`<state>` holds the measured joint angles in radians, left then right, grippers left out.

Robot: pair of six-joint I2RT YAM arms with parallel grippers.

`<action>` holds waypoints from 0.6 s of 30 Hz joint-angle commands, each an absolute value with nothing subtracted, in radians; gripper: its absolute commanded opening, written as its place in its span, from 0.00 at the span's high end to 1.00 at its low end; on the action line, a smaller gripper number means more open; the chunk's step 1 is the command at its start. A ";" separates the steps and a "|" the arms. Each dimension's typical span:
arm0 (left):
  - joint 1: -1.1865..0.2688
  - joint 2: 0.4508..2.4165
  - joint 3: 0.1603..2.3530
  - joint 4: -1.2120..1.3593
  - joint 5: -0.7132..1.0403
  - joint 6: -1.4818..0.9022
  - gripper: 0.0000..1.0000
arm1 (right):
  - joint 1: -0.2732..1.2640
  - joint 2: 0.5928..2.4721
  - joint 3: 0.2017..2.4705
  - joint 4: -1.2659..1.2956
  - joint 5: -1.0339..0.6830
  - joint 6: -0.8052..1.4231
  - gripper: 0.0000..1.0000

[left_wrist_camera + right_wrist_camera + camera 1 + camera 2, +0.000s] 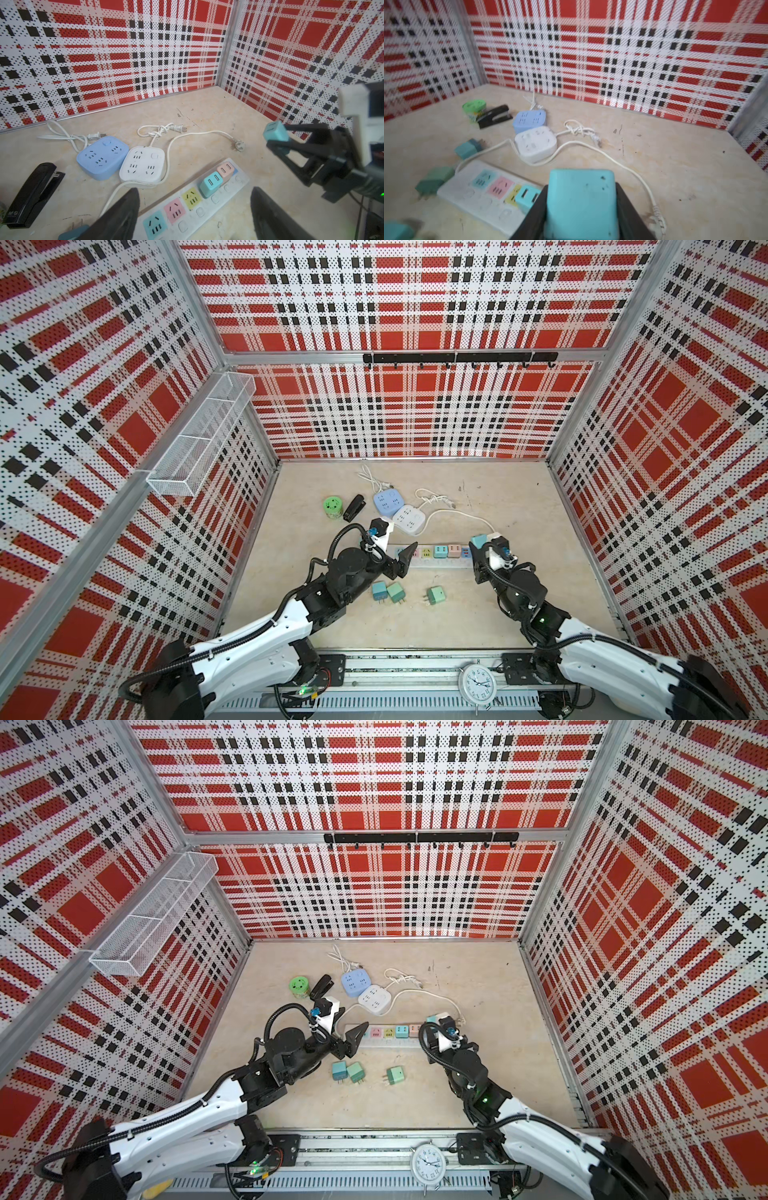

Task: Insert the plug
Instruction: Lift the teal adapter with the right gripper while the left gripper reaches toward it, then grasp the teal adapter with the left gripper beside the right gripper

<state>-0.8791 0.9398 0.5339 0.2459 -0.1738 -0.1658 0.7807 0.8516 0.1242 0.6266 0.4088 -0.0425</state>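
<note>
Above the table (457, 626), your right gripper (581, 187) is clamping the teal plug (478, 540). Its fingers are pressing on both sides of the plug, which is sticking out past the tips. In both top views the plug is hanging at the 3 o'clock end of the power strip (436, 564), and the left wrist view is showing it raised clear of the strip. Your left gripper (408, 560) is hovering at the strip's 9 o'clock end, with its fingers spread wide and nothing between them.

Going down in size, you are looking at:
- **One power strip:** four coloured sockets (154, 224) (174, 208) (191, 197) are lying uncovered.
- **Two socket boxes:** the blue box (388, 502) and the white box (409, 519) are sitting just beside each other at 11 o'clock from the strip's middle.
- **One clock (477, 682):** it is sitting at 6 o'clock on the front rail.
- **One stapler (354, 508) and one green tub (333, 506):** they are lying just beside each other at 10 o'clock.
- **Eight plugs:** you are holding one. Two seated plugs (211, 184) (225, 169) are standing side by side in the strip. Five loose plugs (379, 591) (397, 593) (435, 595) are lying at 6 to 9 o'clock.
</note>
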 commanded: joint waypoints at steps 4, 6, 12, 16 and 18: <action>-0.893 0.995 0.584 0.276 -0.040 -0.139 0.16 | 0.777 0.901 0.032 0.965 0.224 -0.159 0.99; -0.895 1.031 0.600 0.277 -0.001 -0.144 0.16 | 0.777 0.887 -0.009 0.984 0.223 -0.149 1.00; -0.922 1.120 0.655 0.278 0.134 -0.141 0.18 | 0.778 0.692 -0.044 0.805 0.132 -0.125 1.00; -0.944 1.155 0.675 0.279 0.174 -0.142 0.19 | 0.778 0.503 -0.045 0.600 0.049 -0.079 0.99; -0.952 1.171 0.689 0.278 0.200 -0.156 0.20 | 0.779 0.407 -0.044 0.508 0.001 -0.066 0.97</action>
<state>-0.9405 1.1545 0.6502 0.2565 0.1314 -0.1482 0.7792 0.5053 0.0101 0.6491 0.1059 -0.0921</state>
